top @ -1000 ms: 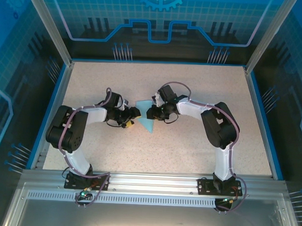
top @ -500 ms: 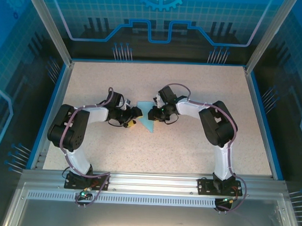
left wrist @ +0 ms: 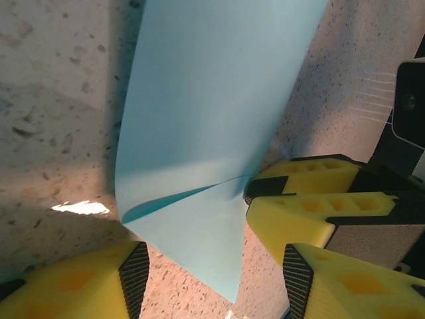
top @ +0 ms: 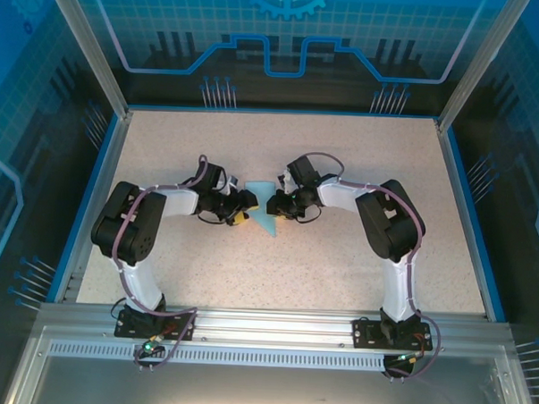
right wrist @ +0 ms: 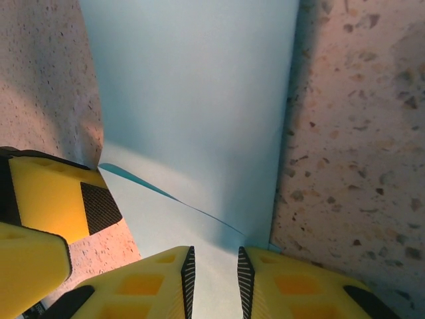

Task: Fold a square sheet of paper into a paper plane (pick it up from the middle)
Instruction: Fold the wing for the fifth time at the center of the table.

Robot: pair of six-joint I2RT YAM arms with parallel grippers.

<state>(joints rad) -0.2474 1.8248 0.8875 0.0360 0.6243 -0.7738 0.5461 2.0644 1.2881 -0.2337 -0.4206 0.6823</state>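
The square sheet of paper (top: pixel 265 221), part-folded, is lying on the table (top: pixel 339 259), tip pointing near — long axis running near to far. The left gripper (left wrist: pixel 212 282) is at the paper's left edge, jaws wide; the right gripper (right wrist: pixel 216 272), jaws narrow, is sitting at its right edge — pinching or not, unclear.

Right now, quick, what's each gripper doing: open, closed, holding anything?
Left gripper: open, at the paper's left edge, not gripping it.
Right gripper: part open, at the paper's right edge, grip unclear.

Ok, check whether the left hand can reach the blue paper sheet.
Probably yes: the left hand is open at the left edge of the blue paper sheet; the right hand, at another edge, leaves it free.
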